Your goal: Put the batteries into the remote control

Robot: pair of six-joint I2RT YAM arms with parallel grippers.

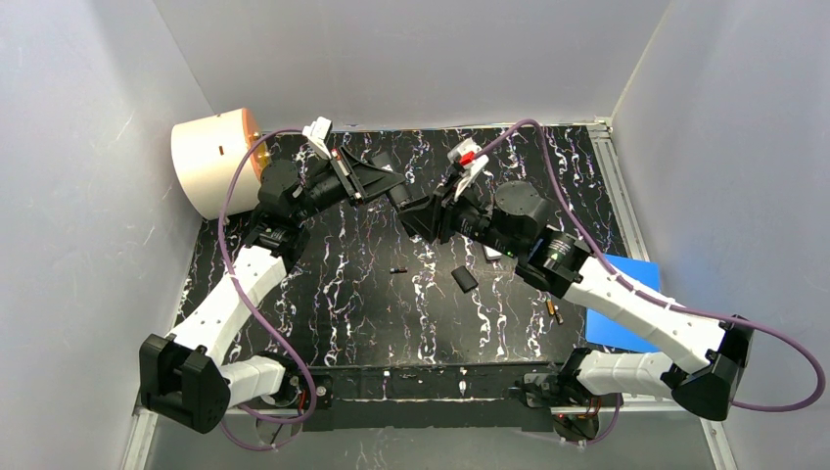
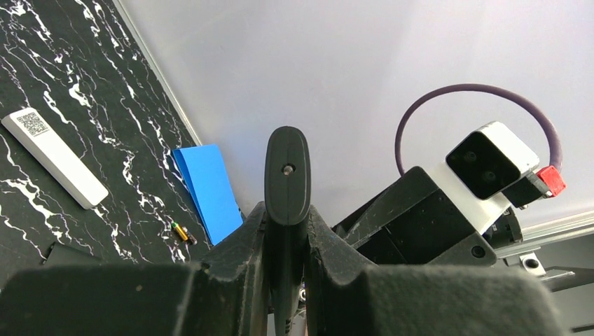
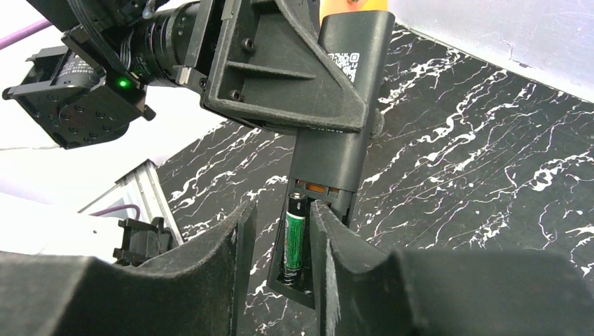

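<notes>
My left gripper [image 1: 384, 184] is shut on a black remote [image 2: 286, 171] and holds it edge-on above the table. In the right wrist view the remote [image 3: 335, 133] hangs from the left gripper's fingers [image 3: 280, 77] with its battery compartment open. A green battery [image 3: 295, 238] lies in that compartment. My right gripper [image 3: 284, 210] is open, its fingers either side of the compartment's lower end; the right finger [image 3: 329, 259] covers part of it. Loose batteries lie on the table: a dark one [image 1: 398, 269] and a gold one [image 1: 555, 313], also in the left wrist view [image 2: 183, 232].
A black battery cover [image 1: 464, 279] lies mid-table. A white remote [image 2: 52, 157] lies under the right arm. A blue flat piece [image 1: 626, 304] sits at the right edge. A beige cylinder [image 1: 210, 162] stands at the back left. Grey walls enclose the table.
</notes>
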